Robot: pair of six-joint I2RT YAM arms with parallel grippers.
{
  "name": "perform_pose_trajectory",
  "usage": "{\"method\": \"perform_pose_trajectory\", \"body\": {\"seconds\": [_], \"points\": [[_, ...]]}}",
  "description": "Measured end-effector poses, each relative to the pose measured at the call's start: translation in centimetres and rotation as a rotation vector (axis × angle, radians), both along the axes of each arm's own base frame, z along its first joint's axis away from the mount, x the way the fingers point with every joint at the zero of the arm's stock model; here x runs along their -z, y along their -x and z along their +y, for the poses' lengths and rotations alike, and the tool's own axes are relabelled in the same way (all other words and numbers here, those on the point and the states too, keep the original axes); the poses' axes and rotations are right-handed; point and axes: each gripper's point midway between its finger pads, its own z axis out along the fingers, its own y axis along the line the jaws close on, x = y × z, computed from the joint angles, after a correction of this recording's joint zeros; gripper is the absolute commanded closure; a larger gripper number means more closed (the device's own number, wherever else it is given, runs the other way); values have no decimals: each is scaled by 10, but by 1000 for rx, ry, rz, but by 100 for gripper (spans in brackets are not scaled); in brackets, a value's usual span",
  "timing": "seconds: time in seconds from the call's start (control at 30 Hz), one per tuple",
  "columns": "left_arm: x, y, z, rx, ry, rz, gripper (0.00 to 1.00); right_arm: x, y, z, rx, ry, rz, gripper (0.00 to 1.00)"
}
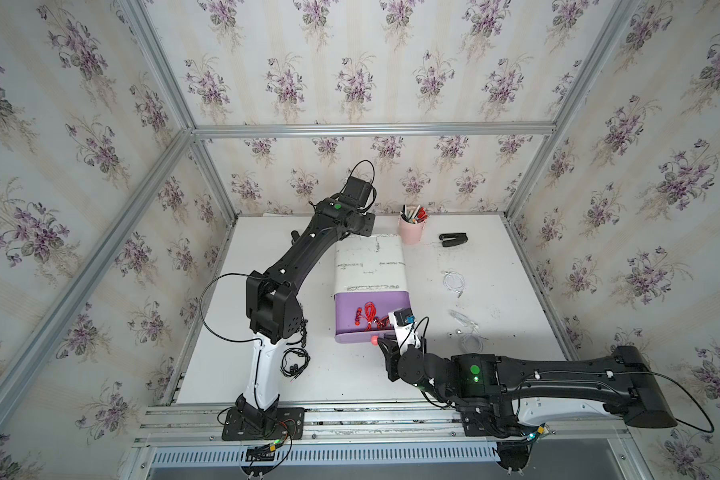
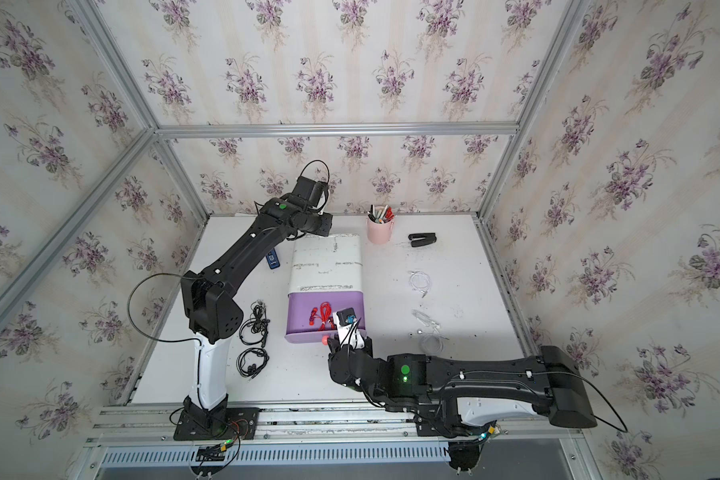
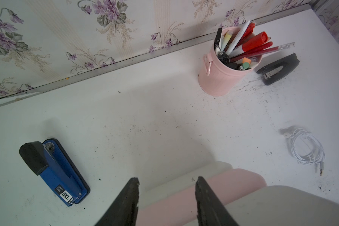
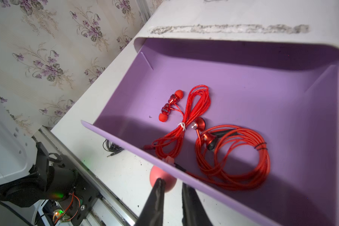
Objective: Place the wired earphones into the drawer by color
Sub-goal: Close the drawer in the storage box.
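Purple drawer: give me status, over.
Left gripper open, empty. Right gripper at the red knob, grip unclear. Two red earphones in purple drawer; black earphones, white earphones on table.

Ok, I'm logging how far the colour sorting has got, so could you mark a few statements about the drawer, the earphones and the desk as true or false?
1. The purple drawer stands open. True.
2. Two red earphone bundles lie inside it. True.
3. The white earphones are already in the drawer. False: the white earphones lie on the table, on the right arm's side of the drawer unit.
4. The left gripper holds a black bundle. False: the left gripper has its jaws open and empty, and the black earphones lie on the table.
5. The pink pen cup stands upright near a black stapler. True.
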Motion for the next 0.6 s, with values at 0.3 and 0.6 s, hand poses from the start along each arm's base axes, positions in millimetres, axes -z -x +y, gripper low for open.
{"method": "perform_pose_trajectory", "body": {"seconds": [0.3,0.6], "points": [[3,-3,-2,3,15,-4,50,-13,-39,-7,71,-27,-14,78],[5,-7,-2,-2,34,-11,50,-7,-68,-3,81,-24,1,77]]}}
